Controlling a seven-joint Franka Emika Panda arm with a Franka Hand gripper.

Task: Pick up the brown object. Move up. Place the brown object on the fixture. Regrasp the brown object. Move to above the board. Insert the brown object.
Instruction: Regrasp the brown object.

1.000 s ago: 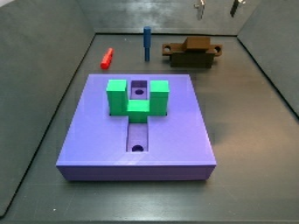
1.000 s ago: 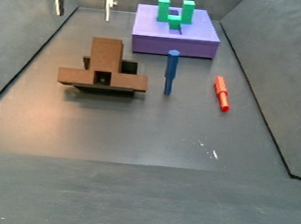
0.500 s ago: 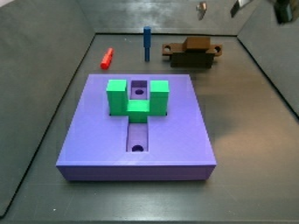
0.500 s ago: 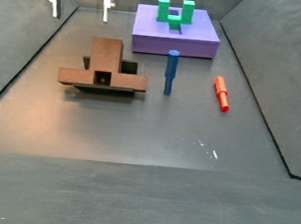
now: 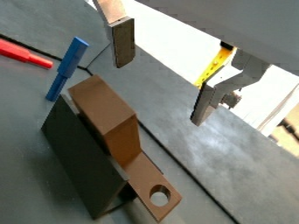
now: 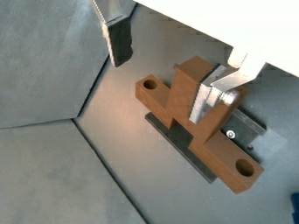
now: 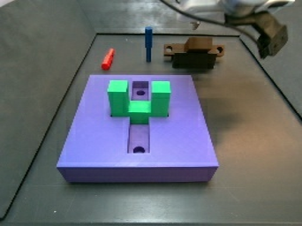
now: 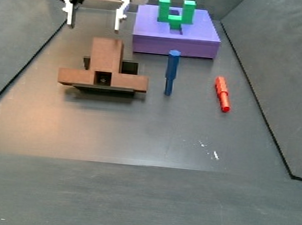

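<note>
Jaws apart and empty, the gripper point(image 8: 95, 15) hovers at upper left of a side view, above the brown object point(image 8: 104, 67) resting on the fixture point(image 5: 77, 156).

Brown object point(image 8: 107, 62) showing brown on the dark olive-black fixture point(image 5: 73, 150); board point(image 7: 139, 124) lavender-purple, U-piece point(image 7: 138, 98) green, pegs red point(image 8: 223, 92) and blue point(image 8: 171, 71); gripper point(image 5: 167, 79) above, silver fingers, dark pads.
</note>
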